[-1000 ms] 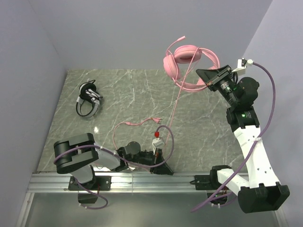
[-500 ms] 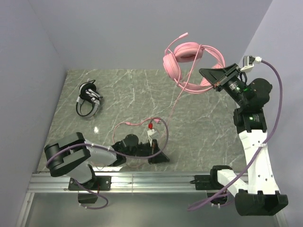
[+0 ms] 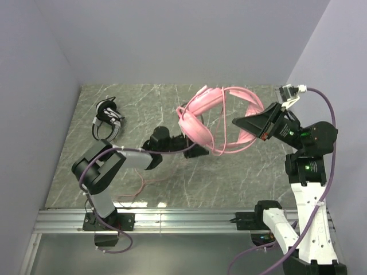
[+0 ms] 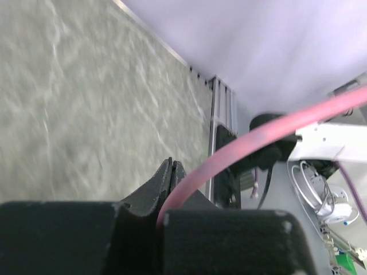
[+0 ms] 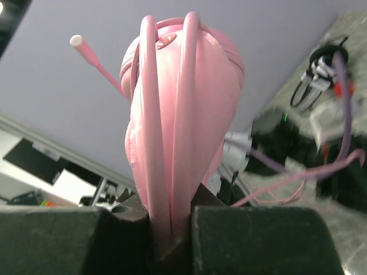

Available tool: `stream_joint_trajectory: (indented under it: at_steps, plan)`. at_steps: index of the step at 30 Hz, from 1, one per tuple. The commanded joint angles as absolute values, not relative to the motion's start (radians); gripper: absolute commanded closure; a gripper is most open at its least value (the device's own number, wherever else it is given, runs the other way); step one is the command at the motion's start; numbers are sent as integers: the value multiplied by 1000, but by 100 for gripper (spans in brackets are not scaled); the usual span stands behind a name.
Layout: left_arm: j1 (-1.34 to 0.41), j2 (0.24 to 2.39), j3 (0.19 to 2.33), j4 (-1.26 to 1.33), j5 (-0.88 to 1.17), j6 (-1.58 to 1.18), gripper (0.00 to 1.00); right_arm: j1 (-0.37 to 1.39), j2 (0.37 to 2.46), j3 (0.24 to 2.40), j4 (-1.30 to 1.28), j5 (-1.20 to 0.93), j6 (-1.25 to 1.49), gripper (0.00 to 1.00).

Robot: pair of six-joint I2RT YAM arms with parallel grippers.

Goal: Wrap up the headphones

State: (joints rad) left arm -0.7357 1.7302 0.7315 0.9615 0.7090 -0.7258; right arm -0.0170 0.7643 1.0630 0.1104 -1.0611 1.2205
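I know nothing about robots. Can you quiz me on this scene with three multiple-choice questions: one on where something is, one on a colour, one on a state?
1. Where is the black-and-white headset?
A) On the table, far left. B) In the air between the arms. C) On the metal rail.

2. What colour is the cable pinched in the left gripper?
A) Black. B) White. C) Pink.

3. How is the pink headset placed?
A) Lying flat on the table. B) Held up by its headband in the right gripper. C) Hanging from the wall.

1 A: the top view shows it resting there.
2 C: the left wrist view shows pink between the shut fingers.
3 B: the right wrist view shows the band clamped.
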Motion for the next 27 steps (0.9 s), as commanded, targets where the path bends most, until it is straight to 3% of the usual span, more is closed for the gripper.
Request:
stream_joint_trajectory:
  at_steps: [1,7,10,18,27]
  plan:
    - [-677,1788,880,983,817,-739,100,-12,681,1036,115,-1153,1194,100]
    - [-551,1871,1096,959,938,-815,100,-9,569,994,-144,-1216,1020,100]
    - [-534,1865,1204,829,980,-729,99,-5,539,962,-265,-1213,892,100]
    - [-512,1853,1529,225,995,-410,100,61,512,772,-347,-1177,758,100]
    - [-485,1835,1644,177,1057,-411,99,182,616,772,-485,-951,591,100]
